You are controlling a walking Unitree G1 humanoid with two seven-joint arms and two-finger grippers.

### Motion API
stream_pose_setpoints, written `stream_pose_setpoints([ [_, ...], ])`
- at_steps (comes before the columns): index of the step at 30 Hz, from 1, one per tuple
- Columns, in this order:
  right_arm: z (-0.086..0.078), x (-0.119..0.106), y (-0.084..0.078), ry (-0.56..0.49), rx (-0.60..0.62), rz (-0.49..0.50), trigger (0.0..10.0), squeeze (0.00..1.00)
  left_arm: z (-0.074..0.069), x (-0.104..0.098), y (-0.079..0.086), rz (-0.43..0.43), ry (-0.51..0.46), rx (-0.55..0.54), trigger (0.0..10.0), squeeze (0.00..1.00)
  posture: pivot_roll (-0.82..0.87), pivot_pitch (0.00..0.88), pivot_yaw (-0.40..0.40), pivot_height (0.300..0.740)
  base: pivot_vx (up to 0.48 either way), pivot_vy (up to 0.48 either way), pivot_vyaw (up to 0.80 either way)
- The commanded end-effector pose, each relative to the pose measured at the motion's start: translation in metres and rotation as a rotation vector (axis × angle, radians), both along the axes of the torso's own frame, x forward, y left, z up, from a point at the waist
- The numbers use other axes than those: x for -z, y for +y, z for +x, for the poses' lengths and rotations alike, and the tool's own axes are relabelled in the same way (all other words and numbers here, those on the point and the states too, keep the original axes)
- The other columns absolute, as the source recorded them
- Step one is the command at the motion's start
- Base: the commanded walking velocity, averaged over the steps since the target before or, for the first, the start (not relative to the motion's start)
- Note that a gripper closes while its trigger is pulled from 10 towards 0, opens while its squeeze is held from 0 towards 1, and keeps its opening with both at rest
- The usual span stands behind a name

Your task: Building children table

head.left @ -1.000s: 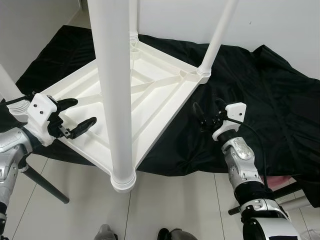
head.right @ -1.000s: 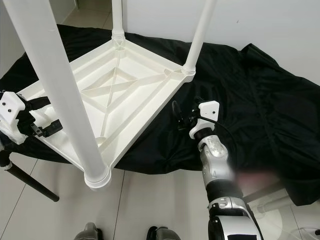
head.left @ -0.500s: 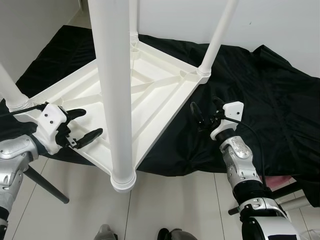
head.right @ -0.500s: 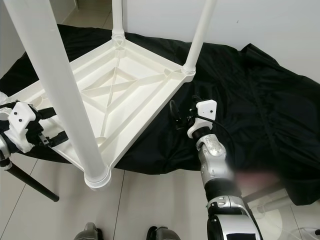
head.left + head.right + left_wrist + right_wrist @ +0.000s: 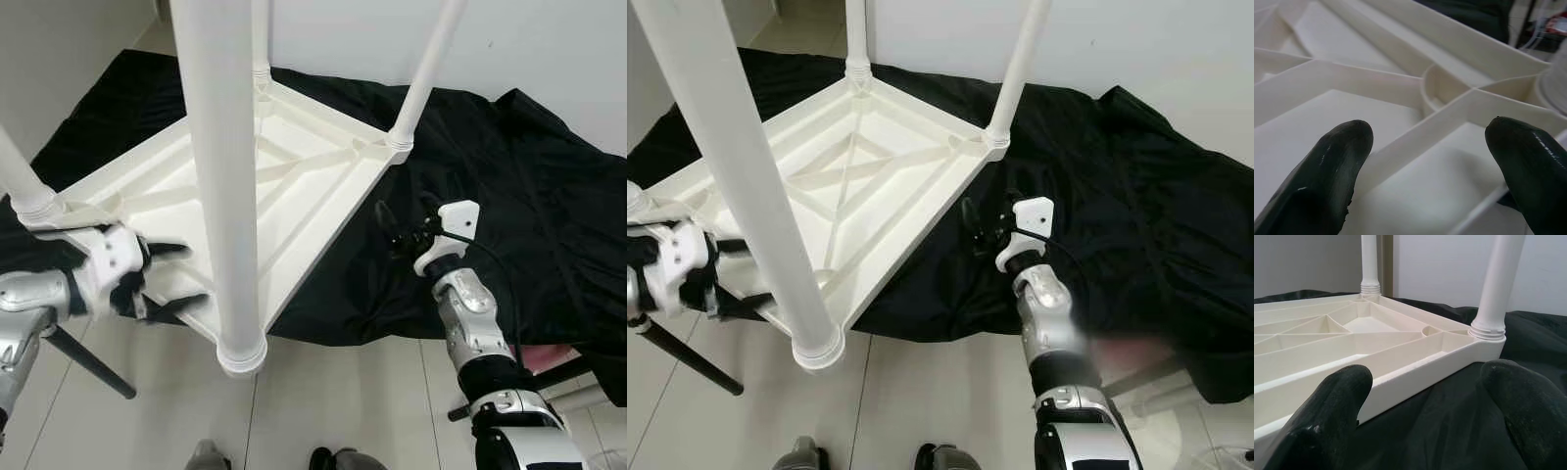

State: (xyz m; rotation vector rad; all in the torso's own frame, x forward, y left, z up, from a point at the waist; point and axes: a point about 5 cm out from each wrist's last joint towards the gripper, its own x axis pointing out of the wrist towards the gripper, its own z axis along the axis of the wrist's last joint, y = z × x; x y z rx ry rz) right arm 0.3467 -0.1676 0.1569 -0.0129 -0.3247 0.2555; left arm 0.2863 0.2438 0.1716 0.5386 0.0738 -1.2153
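The white children's table (image 5: 294, 176) lies upside down on a black cloth (image 5: 529, 186) spread over a work table, its legs pointing up. The left gripper (image 5: 167, 279) has its fingers (image 5: 1327, 171) spread wide at the table's near edge, the ribbed underside lying just ahead of and between the tips. The right gripper (image 5: 402, 227) hovers over the cloth with fingers (image 5: 1327, 411) wide apart, the table's side edge and a corner leg (image 5: 1498, 284) beyond them, not touching.
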Motion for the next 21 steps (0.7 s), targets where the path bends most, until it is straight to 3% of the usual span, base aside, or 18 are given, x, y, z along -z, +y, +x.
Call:
stream_pose_setpoints([
  [1,-0.002,0.003,-0.005,0.004,0.018,-0.004,10.0,0.00,-0.004,0.006,-0.002,0.017,0.042,0.052,10.0,0.00,0.07,0.115,-0.065,0.740,0.000,0.000,0.00],
  [5,-0.003,0.003,-0.003,0.002,0.018,-0.002,10.0,0.00,-0.002,0.004,-0.005,-0.010,0.024,0.041,10.0,0.00,0.07,0.115,-0.059,0.740,0.000,0.000,0.00],
  [7,-0.004,0.003,-0.003,0.000,0.023,0.004,10.0,0.00,-0.004,-0.002,-0.013,-0.109,0.011,0.035,10.0,0.00,0.06,0.121,-0.056,0.740,0.000,0.000,0.00],
  [10,-0.006,0.005,-0.002,0.005,0.025,0.010,10.0,0.00,-0.009,-0.004,-0.022,-0.172,0.004,0.054,10.0,0.00,0.06,0.125,-0.058,0.740,0.000,0.000,0.00],
  [14,-0.007,0.008,0.001,0.012,0.015,0.007,10.0,0.00,-0.007,-0.002,-0.029,-0.178,-0.024,0.057,10.0,0.00,0.07,0.132,-0.069,0.740,0.000,0.000,0.00],
  [17,-0.005,0.006,0.004,0.014,0.003,0.004,10.0,0.00,0.002,0.006,-0.025,-0.109,-0.040,0.041,10.0,0.00,0.08,0.134,-0.072,0.740,0.000,0.000,0.00],
  [21,-0.004,0.005,0.005,0.013,-0.007,0.000,10.0,0.00,0.010,0.008,-0.024,-0.101,-0.027,0.013,10.0,0.00,0.08,0.135,-0.069,0.740,0.000,0.000,0.00],
])
